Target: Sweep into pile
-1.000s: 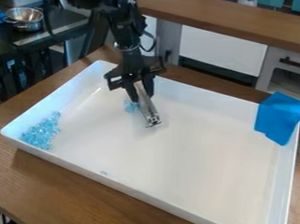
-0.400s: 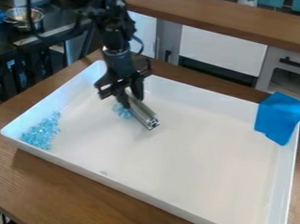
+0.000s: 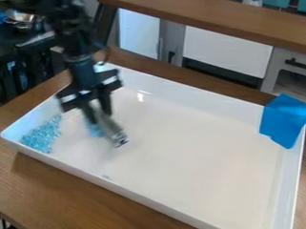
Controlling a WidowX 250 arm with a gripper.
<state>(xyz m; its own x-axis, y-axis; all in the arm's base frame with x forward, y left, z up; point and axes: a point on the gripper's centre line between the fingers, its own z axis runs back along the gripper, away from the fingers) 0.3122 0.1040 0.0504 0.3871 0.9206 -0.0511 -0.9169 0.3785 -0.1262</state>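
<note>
Beads [image 3: 42,135] piled at eight o'clock from the claw [image 3: 99,113], itself clamped on a metal bar [image 3: 111,129], mark where the small blue cluster [image 3: 95,129] beside it should go

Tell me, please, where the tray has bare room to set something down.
The tray is bare between the silver tool and the blue cloth. At the view's left it is crowded: bead pile, gripper, and loose beads beside the tool.

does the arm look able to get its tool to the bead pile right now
Probably yes: the gripper holds the metal tool close to the bead pile, and between them lie just some loose beads and bare tray, with no wall in the way.
</note>
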